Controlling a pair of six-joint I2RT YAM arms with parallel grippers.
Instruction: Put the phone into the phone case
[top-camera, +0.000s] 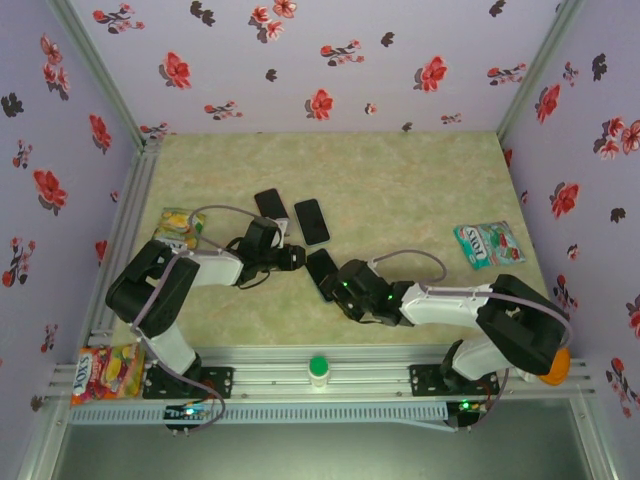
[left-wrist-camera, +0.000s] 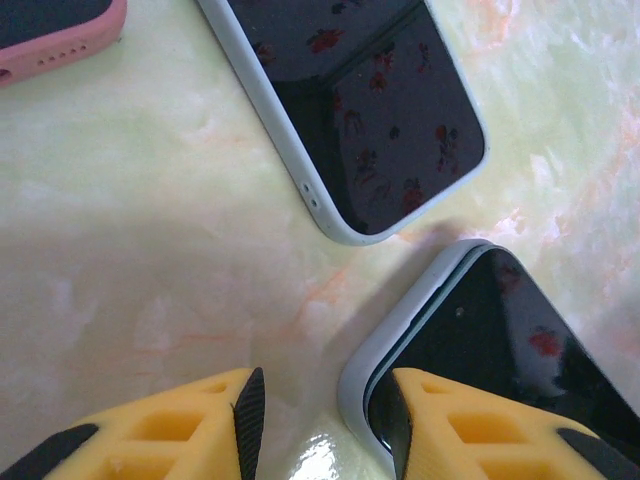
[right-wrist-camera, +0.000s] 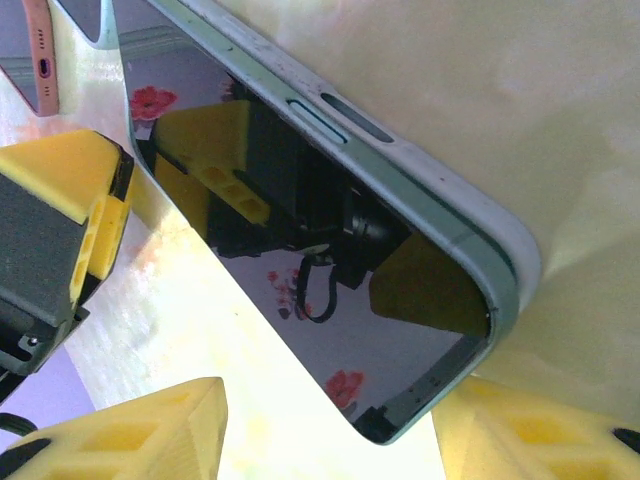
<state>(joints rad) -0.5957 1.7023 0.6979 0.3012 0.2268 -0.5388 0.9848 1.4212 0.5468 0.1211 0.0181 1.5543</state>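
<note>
Black glossy phone (left-wrist-camera: 520, 340) seems seated in its pale grey case (left-wrist-camera: 398, 320), corners inside the part-open, empty left pincer (left-wrist-camera: 325, 410) and right pincer (right-wrist-camera: 335, 425); only pressing remains.

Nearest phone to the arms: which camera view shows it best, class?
Right wrist: the phone looms large, its screen, pale rim and side buttons clear. The left wrist catches one corner; the top external shows it small and dark.

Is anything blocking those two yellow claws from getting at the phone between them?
Nothing visible does. The left gripper has one finger at a corner of the phone, and the right gripper straddles its other end, both open.
</note>
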